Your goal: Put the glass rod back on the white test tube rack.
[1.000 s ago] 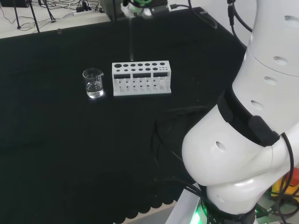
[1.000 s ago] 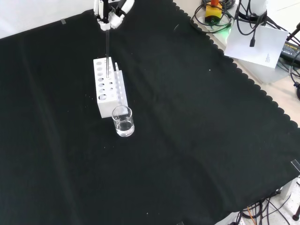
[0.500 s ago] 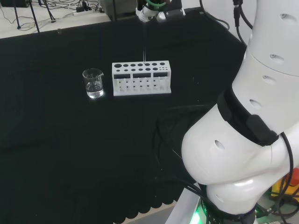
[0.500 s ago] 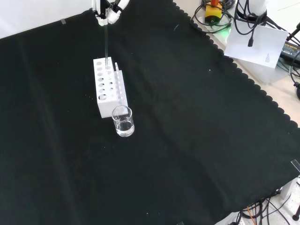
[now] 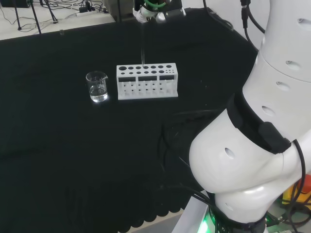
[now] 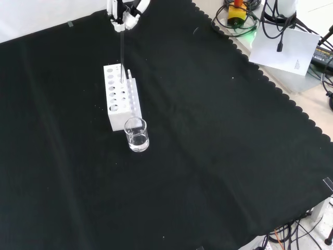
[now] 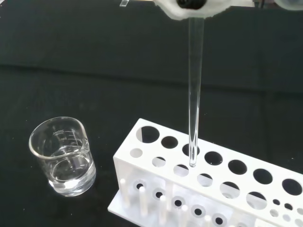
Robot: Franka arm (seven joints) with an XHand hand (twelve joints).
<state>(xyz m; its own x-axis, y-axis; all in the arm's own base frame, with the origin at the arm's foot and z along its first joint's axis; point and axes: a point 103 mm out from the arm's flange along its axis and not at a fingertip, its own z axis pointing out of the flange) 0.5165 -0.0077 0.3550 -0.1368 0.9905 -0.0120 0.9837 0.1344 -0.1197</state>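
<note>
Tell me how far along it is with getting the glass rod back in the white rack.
Done: the hand has the glass rod pinched and hanging upright above the white test tube rack. In hand: the rod's lower tip is just over the rack's top holes, not yet in one as far as the wrist view shows. Left: lower it into a hole and let go. The beaker stands beside the rack.

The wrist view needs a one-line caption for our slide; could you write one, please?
Hand holds clear glass rod upright, tip just above white test tube rack; small glass beaker beside it.
</note>
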